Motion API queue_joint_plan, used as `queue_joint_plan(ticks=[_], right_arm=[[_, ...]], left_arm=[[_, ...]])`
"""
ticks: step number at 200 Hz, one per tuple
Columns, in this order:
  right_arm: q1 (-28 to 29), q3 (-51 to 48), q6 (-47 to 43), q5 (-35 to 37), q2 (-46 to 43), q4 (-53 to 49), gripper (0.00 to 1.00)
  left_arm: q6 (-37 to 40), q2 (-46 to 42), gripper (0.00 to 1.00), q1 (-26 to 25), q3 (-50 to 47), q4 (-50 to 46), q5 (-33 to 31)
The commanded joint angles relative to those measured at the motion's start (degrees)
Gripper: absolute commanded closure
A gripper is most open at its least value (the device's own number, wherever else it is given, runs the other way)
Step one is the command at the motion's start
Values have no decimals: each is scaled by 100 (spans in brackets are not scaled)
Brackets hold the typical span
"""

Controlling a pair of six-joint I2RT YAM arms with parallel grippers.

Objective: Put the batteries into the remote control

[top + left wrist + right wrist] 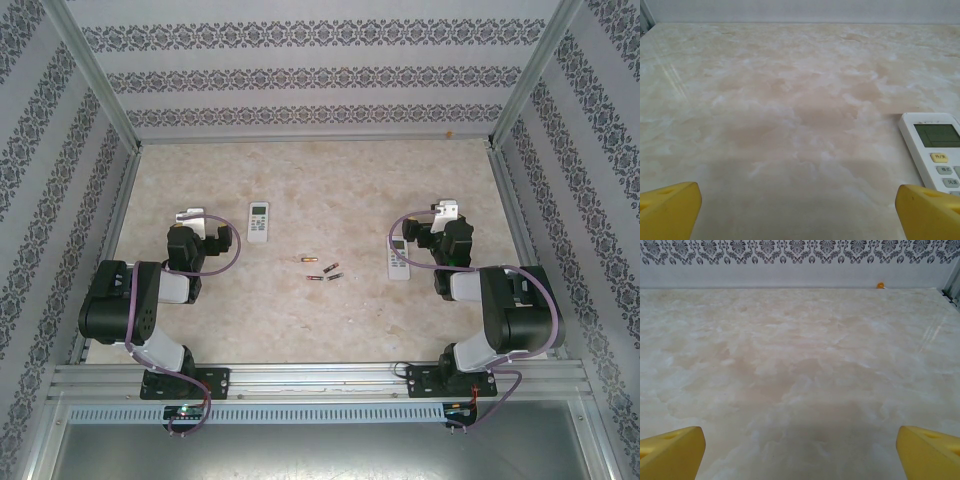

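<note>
So, not started: both jaws wide open, empty. Left gripper point(800, 212) sits by left remote point(935, 150), which is face-up; right gripper point(800, 455) by right remote point(399, 260). Batteries point(312, 261) lie loose on table point(300, 180) btw the remotes. Next, imo: flip a remote, open cover, then low precise pinch on one batt.

The left arm point(135, 305) is folded up. Its elbow is bent back near its base and its wrist reaches forward over the table. The left gripper point(190, 218) sits low and points toward the far side. Its two yellow fingers point(667, 210) are spread wide apart and are empty. The right arm point(500, 310) is folded the same way. The right gripper point(443, 213) points forward too, fingers wide apart and empty.
</note>
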Motion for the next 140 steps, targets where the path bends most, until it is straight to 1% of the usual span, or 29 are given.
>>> queue_joint_plan(ticks=[1,9,20,31,37,43,49,60,66,74,80,91,98,106,120,140], right_arm=[[-96,23,142,31,-189,14,2],[-106,36,158,88,-507,-271,2],[-107,107,258,322,-1063,-913,2],[-107,384,740,744,-1653,-2228,2],[-112,669,1278,987,-1937,-3038,2],[-114,956,1758,1070,-2177,-3878,2],[-109,1232,2060,918,-2343,-4566,2],[-75,1696,2454,379,-2524,-5644,3],[-37,1918,2630,83,-2569,-6099,3],[40,2216,2818,-291,-2589,-6684,2],[138,2440,2934,-464,-2568,-7095,2],[378,2844,3044,-735,-2476,-7734,2],[577,3099,3069,-809,-2375,-8095,2],[819,3398,3054,-826,-2225,-8488,2],[1179,3892,3044,-851,-1895,-9052,2],[1536,4432,3108,-1014,-1441,-9504,2]], left_arm=[[44,-19,0,23,83,35,80],[31,-38,0,22,36,137,95],[62,-201,0,26,-145,375,190],[103,-671,0,22,-299,229,227],[106,-1022,0,22,-376,58,211],[110,-1464,0,22,-421,-192,218],[56,-1908,0,22,-408,-541,213],[-371,-2675,0,22,-222,-1293,137],[-614,-2994,0,22,-23,-1739,237],[-1019,-3281,0,-2,330,-2515,393],[-1380,-3381,0,-37,697,-3301,419],[-1866,-3317,0,-208,1553,-4785,422],[-1992,-3123,0,-338,2091,-5661,502],[-2062,-2838,0,-514,2600,-6420,615],[-2054,-2350,0,-865,3181,-7109,769],[-2310,-1622,0,-1299,3784,-7742,427]])
